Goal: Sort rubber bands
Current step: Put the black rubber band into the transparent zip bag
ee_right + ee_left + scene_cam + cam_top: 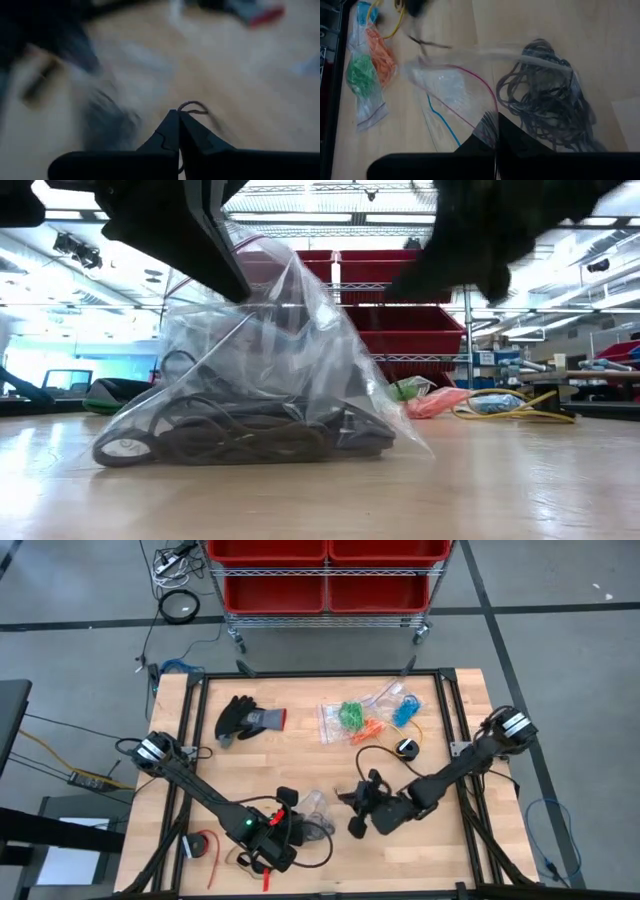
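Note:
A clear zip bag holding a tangle of black rubber bands sits near the table's front middle. Its bottom rests on the wood and its top is drawn up into a tent. My left gripper is shut on the bag's upper edge. Just to the right of the bag, my right gripper is raised and shut on one thin black rubber band. Bags of green, orange and blue bands lie at the far middle. My left gripper pinches the clear bag's upper edge by the zip strip between its two fingers, slanting down from the near left. The bag hangs below the fingers like a tent. Its lower part, with the black bands, stays on the table. My right gripper pinches a thin black rubber band between its fingertips. A small loop of it sticks out past the tips. The fingers slant down toward the table's left. Whether the rest of the band hangs free is hidden by the fingers.
A black glove lies at the far left of the table. A yellow cable and a small dark round object lie near the sorted bags. A red item sits at the near left. A cart with red bins stands beyond the far edge.

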`<state>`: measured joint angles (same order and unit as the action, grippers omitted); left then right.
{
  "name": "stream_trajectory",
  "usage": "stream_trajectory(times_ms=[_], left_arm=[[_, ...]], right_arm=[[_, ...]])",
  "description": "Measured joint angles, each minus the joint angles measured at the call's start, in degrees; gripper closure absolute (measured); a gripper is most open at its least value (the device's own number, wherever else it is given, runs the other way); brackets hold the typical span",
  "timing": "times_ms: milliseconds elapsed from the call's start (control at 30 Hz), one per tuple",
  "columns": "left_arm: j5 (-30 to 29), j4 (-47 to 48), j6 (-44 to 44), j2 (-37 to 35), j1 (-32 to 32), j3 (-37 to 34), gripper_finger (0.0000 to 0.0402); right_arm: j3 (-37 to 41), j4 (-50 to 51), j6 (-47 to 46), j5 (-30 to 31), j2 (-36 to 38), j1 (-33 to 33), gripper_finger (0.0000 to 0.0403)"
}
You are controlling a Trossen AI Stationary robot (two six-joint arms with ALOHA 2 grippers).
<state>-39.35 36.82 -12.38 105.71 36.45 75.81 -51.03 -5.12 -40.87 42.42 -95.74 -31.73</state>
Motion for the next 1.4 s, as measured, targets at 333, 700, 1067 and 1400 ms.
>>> stream_trajectory(times_ms=[333, 700, 1067, 1400], left_arm=[[-0.03, -4.89, 4.28, 0.00, -0.09, -0.01, 0.0399], [-0.04, -5.25, 6.16, 0.00, -0.15, 0.00, 0.0399], [-0.04, -5.53, 5.99, 0.00, -0.13, 0.00, 0.0399], [-0.04, -5.70, 6.03, 0.00, -0.13, 0.00, 0.0399]], right_arm=[[-5.24, -18.14, 19.38, -5.31, 2.12, 3.46, 0.0403], [-13.19, -16.71, 21.68, -11.48, -5.61, 5.00, 0.0403], [-13.48, -9.46, 13.73, -12.21, -5.92, 3.22, 0.0403], [-13.46, -0.63, 5.82, -20.86, -5.92, 4.53, 0.0403]])
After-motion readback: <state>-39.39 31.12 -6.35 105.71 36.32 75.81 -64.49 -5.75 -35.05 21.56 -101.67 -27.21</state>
